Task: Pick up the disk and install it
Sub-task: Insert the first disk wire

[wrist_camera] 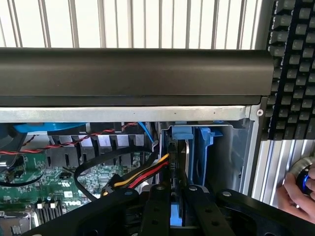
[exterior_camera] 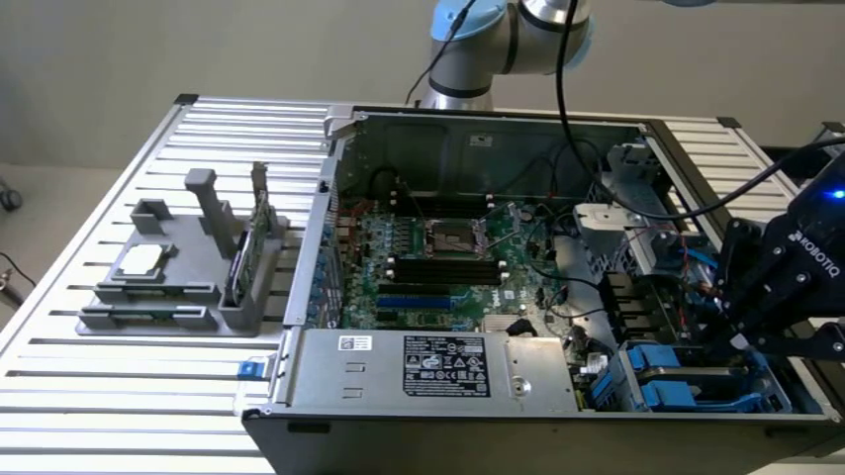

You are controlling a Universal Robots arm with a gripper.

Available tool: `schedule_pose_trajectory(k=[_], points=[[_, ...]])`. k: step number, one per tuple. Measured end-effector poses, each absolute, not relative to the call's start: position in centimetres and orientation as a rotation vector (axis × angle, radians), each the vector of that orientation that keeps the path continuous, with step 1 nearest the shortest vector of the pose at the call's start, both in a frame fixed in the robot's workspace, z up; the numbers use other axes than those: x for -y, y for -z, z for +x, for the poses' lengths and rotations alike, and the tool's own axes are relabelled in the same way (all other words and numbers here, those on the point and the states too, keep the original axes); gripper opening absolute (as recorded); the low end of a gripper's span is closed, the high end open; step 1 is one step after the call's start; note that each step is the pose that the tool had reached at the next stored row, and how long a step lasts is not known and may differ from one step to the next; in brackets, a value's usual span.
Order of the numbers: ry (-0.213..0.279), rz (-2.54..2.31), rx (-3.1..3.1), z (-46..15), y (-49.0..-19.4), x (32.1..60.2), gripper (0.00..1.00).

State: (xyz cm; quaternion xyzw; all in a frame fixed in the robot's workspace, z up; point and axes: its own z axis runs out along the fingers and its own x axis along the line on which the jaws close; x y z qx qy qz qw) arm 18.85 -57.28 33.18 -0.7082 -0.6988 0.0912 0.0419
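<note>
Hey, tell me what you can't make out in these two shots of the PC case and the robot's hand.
- Hand, exterior view: its fingertips drop behind the case wall into the drive bay.
- Disk, wrist view: edge-on between the fingers; label and full shape are hidden by the blue rails and hand body.
- Power supply sticker, exterior view: print too small to read.
- Person's hand, wrist view: cut off by the picture's edge.

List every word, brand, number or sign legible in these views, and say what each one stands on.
"ROBOTIQ": white letters on the black gripper body, at the exterior view's right.
Black-and-white sticker on the big grey metal power-supply box: symbols and print too small to read.
Small white label on the same box: unreadable.
Green motherboard markings: too small to read.
Black keyboard keys in the wrist view: legends blurred.
</note>
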Motion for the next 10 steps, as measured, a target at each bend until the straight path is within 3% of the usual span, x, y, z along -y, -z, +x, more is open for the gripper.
schedule_pose_trajectory(k=[10], points=[[-0.280,-2.167,2.139,18.94,-33.01,57.29,0.16]])
